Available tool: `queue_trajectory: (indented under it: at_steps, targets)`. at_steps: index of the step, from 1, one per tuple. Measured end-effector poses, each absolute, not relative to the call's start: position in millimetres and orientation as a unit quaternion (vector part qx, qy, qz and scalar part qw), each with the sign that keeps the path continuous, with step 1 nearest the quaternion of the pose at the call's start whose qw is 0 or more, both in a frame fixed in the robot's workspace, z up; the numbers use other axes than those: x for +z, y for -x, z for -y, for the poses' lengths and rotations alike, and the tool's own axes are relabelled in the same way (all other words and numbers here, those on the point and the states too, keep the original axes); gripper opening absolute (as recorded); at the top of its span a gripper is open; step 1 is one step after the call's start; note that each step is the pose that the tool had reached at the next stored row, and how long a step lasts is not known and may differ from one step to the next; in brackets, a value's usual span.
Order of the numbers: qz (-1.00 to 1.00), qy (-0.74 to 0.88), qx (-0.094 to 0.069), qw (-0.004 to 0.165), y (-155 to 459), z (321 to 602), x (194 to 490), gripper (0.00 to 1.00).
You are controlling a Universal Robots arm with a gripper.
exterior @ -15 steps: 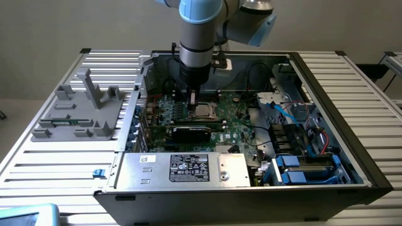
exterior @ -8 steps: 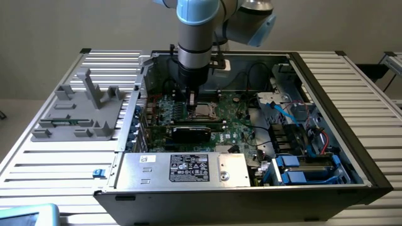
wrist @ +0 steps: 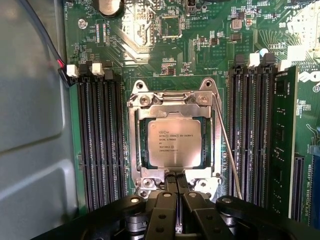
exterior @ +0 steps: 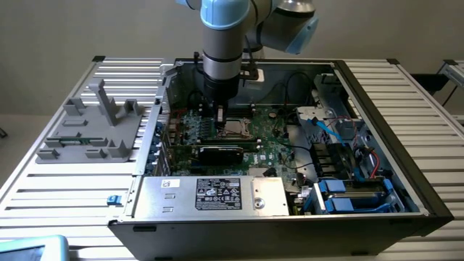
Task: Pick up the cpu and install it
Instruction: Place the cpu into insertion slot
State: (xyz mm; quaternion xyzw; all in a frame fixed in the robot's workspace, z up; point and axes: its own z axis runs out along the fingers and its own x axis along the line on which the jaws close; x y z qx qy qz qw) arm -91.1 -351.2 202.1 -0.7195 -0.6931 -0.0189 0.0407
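The cpu (wrist: 173,143), a flat square chip with a dull silver printed top, lies in the socket on the green motherboard. The socket's metal frame (wrist: 172,98) is folded down around its edges. My gripper (wrist: 176,181) is shut, its two dark fingers pressed together with nothing between them. The tips sit at the frame's near edge, just off the cpu. In the exterior view the arm reaches straight down into the open computer case, with the gripper (exterior: 219,117) beside the socket and cpu (exterior: 237,126).
Rows of black memory slots (wrist: 100,140) flank the socket, and a thin metal lever (wrist: 227,150) runs along one side. A black card (exterior: 221,153) and power supply (exterior: 210,194) lie nearer the case front. A grey fixture (exterior: 94,128) stands on the slatted table.
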Motion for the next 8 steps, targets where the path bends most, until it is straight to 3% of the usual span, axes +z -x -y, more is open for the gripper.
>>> queue_trajectory:
  at_steps: [8]
  targets:
    - [0.693, 0.719, -0.021, 0.038, 98.3, 351.2, 209.9, 0.12]
